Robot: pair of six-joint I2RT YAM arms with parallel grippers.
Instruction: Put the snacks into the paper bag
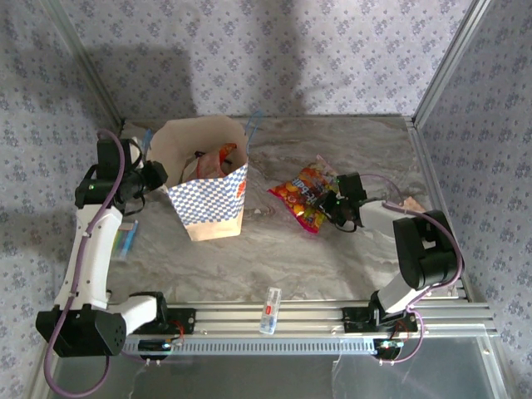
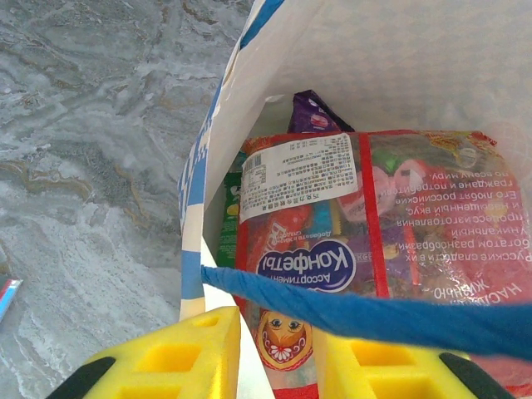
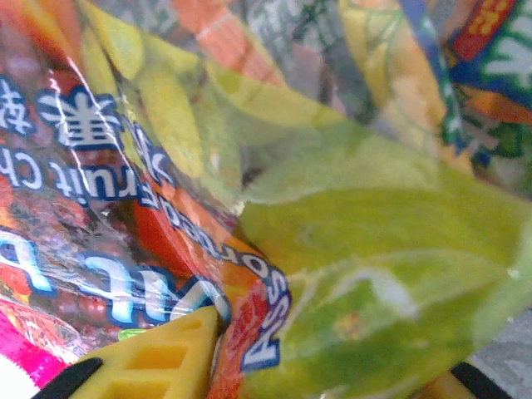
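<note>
On the marbled table [image 1: 332, 266], left of centre, the paper bag [image 1: 208, 208] stands upright, its mouth upward and its long axis about vertical. Several snacks [image 2: 366, 241] stand on edge inside. One loose packet [image 1: 303, 198] lies flat, well to the right of the bag. Its long axis appears to slant from far to near, with its right edge toward the right gripper [image 1: 334, 204]. The left gripper [image 2: 278, 366] is poised part open at the bag's rim and blue cord, not yet holding them. The right jaws flank the packet's edge, but firm closure cannot be told. The packet should be raised clear, carried over the mouth and lowered narrow end first beside the others.
</note>
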